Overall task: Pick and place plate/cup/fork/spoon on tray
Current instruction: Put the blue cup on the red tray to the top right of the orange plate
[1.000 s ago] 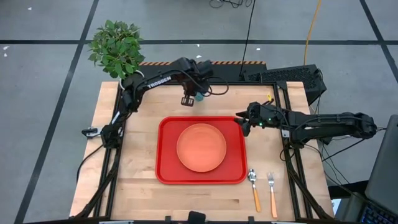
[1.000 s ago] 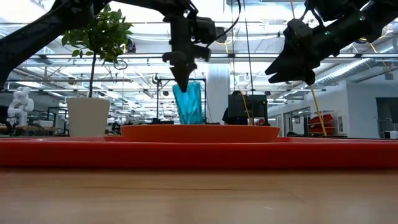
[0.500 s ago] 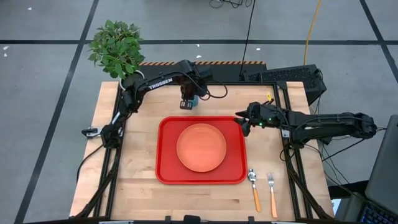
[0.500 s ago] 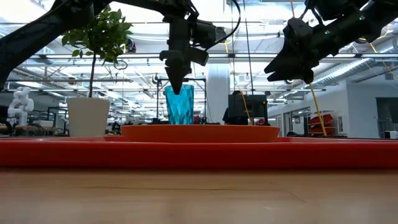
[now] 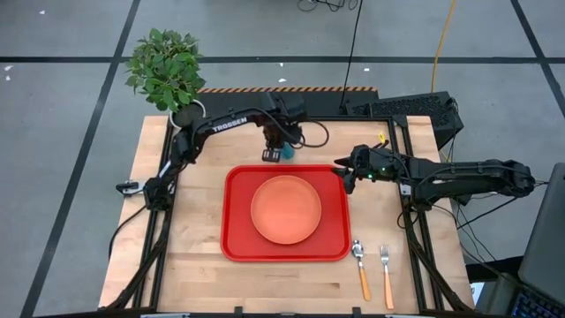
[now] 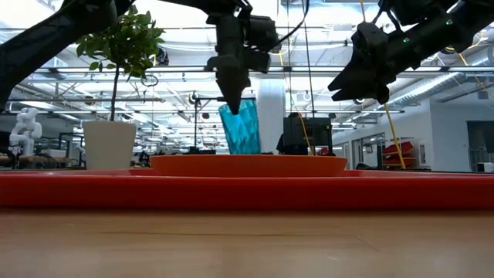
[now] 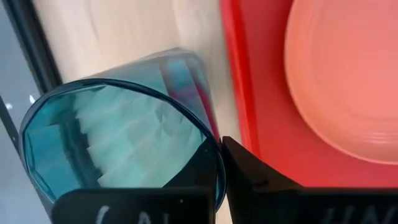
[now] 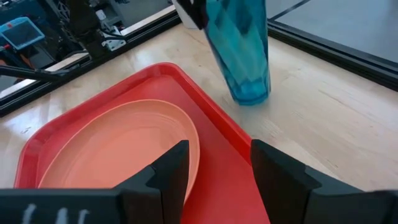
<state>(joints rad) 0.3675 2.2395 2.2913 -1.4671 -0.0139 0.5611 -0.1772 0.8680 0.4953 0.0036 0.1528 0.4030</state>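
The wooden table (image 5: 194, 238) carries the red tray (image 5: 237, 238) at its middle, and the orange-salmon plate (image 5: 285, 209) already lies flat inside it. That makes 1 of 4 items placed.

The step in hand is the cup. The left gripper (image 5: 275, 152) is pinching the rim of the teal ribbed cup (image 5: 286, 153), one finger inside and one outside, just beyond the tray's far edge. In the low view the cup (image 6: 241, 127) hangs tilted under the gripper (image 6: 233, 96), and the right wrist view shows its base low over the bare wood beside the tray's rim, not yet over the red surface; whether it touches the wood I cannot tell.

The right gripper (image 5: 345, 177) hovers at the tray's far right corner, fingers spread and holding nothing.

The spoon (image 5: 361, 269) and the fork (image 5: 386, 275) lie side by side on the table, right of the tray's near corner.

Next, the cup most likely needs lifting enough to clear the raised rim, carrying inward to a free patch beside the plate, and righting before release, since a tilted tumbler could tip. After that, 2 utensils remain, nearer the right arm.
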